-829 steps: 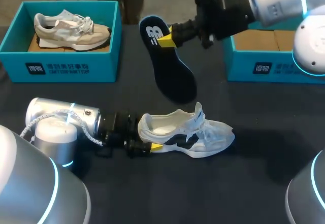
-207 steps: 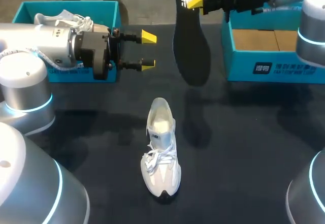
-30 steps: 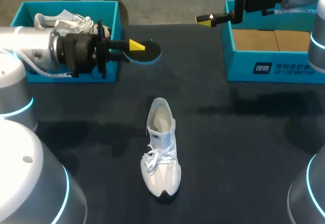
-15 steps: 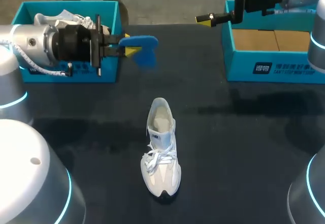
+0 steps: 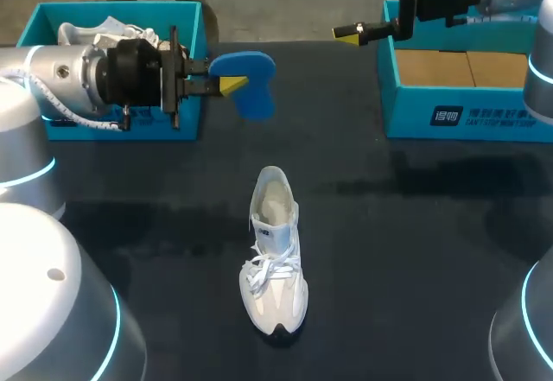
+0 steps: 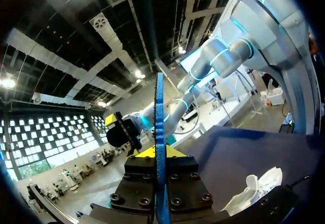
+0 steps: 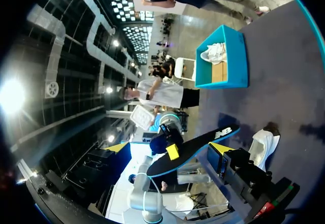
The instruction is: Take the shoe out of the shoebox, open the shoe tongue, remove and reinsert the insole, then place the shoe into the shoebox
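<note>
Insole (image 5: 248,85) is now hanging in the left gripper (image 5: 226,81), its fingers clamping one end; some seconds ago the right gripper (image 5: 346,3) was carrying it. Since half a second ago it is turning more of its blue face upward. The right gripper is staying put beside the empty shoebox (image 5: 449,115), fingers wide apart. The white shoe (image 5: 275,260) is lying unmoved on the table (image 5: 415,251), well apart from both.

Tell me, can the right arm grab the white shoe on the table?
Probably yes. The right pincer is open and empty, and nothing lies between it and the white lace-up shoe. The left pincer, holding the blue foam insole, is well aside.
</note>
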Robot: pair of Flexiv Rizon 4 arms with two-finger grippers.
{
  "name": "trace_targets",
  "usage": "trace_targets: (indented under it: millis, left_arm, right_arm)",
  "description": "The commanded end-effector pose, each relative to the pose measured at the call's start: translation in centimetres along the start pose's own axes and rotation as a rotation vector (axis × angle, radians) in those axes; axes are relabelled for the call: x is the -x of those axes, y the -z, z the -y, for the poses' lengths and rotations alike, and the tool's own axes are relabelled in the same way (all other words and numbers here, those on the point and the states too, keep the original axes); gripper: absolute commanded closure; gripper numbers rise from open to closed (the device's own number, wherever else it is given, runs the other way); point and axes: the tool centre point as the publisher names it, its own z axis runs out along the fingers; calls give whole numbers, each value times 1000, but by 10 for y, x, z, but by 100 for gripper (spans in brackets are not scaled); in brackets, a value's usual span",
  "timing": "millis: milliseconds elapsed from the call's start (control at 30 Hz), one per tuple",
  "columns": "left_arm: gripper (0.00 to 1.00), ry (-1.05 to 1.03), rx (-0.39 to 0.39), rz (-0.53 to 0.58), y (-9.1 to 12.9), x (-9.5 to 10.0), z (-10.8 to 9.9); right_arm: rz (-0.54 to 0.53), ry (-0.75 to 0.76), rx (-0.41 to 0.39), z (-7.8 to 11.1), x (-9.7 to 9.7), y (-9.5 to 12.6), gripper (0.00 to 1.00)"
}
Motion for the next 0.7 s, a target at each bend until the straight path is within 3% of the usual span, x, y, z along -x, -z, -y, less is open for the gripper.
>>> trace_targets:
  millis: [33,200,433,567,700]
  left_arm:
    - [100,0,4,1,0,-1,1]
    - [100,0,4,1,0,-1,1]
    - [100,684,-103,127,0,7,-3]
    - [100,1025,-81,173,4,12,1]
    - [100,1192,-61,211,5,11,6]
  right_arm:
    - [3,-1,1,0,0,-1,0]
    - [3,-1,1,0,0,-1,0]
    - [3,-1,1,0,0,-1,0]
    - [3,-1,1,0,0,-1,0]
    - [3,-1,1,0,0,-1,0]
